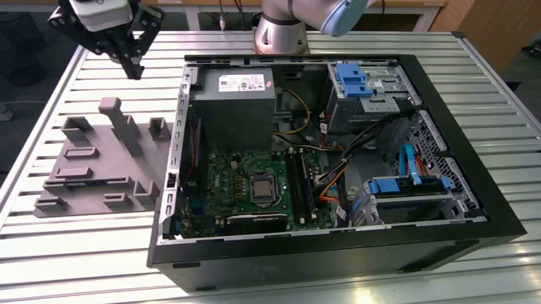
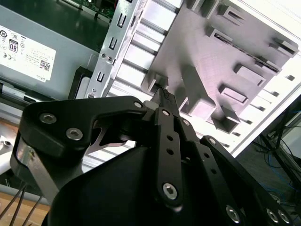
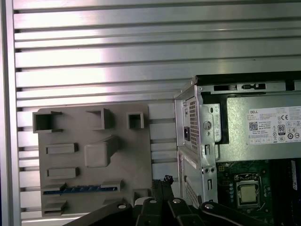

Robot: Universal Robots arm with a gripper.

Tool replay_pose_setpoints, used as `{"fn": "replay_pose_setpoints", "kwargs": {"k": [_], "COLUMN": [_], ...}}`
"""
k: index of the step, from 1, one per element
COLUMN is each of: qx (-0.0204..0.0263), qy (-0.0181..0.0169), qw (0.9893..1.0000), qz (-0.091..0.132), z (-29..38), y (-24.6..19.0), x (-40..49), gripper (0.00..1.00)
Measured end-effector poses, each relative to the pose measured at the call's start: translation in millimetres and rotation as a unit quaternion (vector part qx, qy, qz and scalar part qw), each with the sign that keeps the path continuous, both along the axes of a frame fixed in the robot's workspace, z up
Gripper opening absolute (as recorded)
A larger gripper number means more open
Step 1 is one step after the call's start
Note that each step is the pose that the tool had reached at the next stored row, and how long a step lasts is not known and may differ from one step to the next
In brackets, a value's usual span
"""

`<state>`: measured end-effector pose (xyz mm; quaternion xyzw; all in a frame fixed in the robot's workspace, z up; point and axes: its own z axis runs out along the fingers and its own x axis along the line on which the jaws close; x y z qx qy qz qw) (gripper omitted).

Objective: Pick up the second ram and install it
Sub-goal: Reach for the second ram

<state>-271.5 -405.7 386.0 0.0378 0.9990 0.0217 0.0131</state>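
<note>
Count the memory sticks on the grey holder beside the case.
1. The second ram sits in a long slot of the grey holder; the end effector covers one corner, so another may be hidden.

— Any print out there?
— One white label (image 1: 242, 82) in the exterior view, on top of the grey power supply (image 1: 232, 117) inside the black computer case (image 1: 338, 253)
— And closer in?
— Same label (image 3: 275, 125) (image 2: 26, 52) in both wrist views: dark lines of print, small round marks, one boxed number, a little square code
</note>
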Motion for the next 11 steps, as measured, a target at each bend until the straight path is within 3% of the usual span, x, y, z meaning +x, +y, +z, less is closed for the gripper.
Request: {"fn": "replay_pose_setpoints", "kwargs": {"k": [11], "qx": [0.0000], "qy": [0.0000], "qw": [1.0000], "qz": [0.000], "z": [-0.5], "y": [0.0], "x": [-3.5], "gripper": [0.13]}}
